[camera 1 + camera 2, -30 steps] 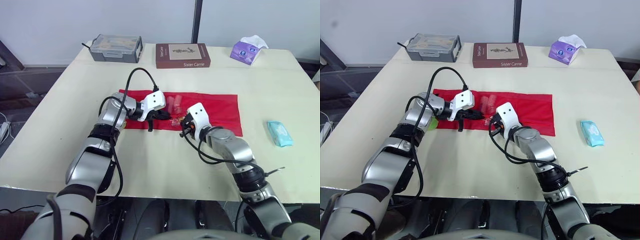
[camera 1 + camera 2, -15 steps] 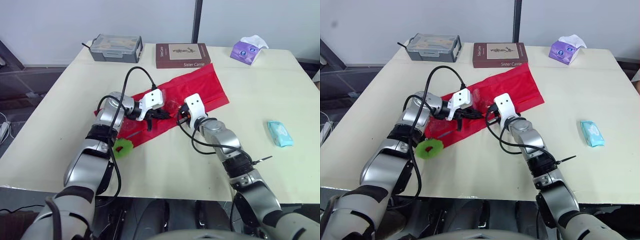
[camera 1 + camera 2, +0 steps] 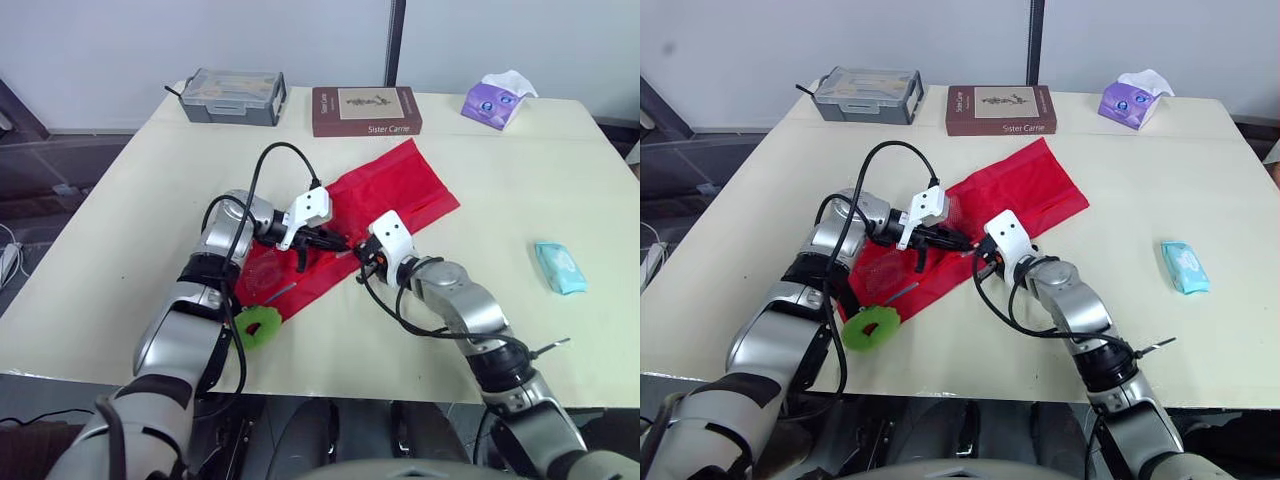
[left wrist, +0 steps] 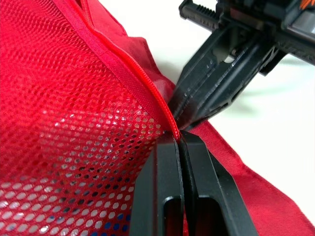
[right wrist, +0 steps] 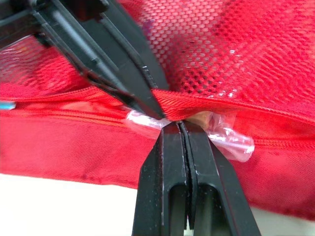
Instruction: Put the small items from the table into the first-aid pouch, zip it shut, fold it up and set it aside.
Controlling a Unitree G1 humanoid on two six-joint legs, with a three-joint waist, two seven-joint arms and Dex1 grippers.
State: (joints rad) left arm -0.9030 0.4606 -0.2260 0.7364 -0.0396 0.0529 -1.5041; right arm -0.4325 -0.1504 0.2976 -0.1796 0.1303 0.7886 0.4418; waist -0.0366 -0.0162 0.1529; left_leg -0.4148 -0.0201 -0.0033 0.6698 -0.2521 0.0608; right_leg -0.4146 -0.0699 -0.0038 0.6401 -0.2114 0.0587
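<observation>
Left wrist view: the left gripper [image 4: 179, 141] has its two black fingers pressed fully together, pinching the zip edge [image 4: 129, 66] of the red first-aid pouch [image 3: 392, 192]. The right gripper [image 5: 179, 127] meets it tip to tip from the opposite side. Its fingers are also fully closed, on the same edge. A clear wrapper [image 5: 232, 143] pokes out of the pouch mouth right at the right gripper's tips. Whether it is caught in the pinch too cannot be told.

A second ago the pouch lay flat and square to the table [image 3: 120, 200] edge. It now lies on a slant: its far corner points away from both grippers, and its near end trails back under the left forearm. The swing has also carried along a green ring [image 3: 258, 326], which now lies at the pouch's near end behind the left gripper, beside that forearm.

This probably means the packing step is not finished. The ring is outside the pouch, and a blue packet [image 3: 558, 266] lies well off on the right gripper's outer side. With the wrapper sitting in the mouth, the zip looks unclosed at this spot. Zipping, folding and setting aside are all left to do.
</observation>
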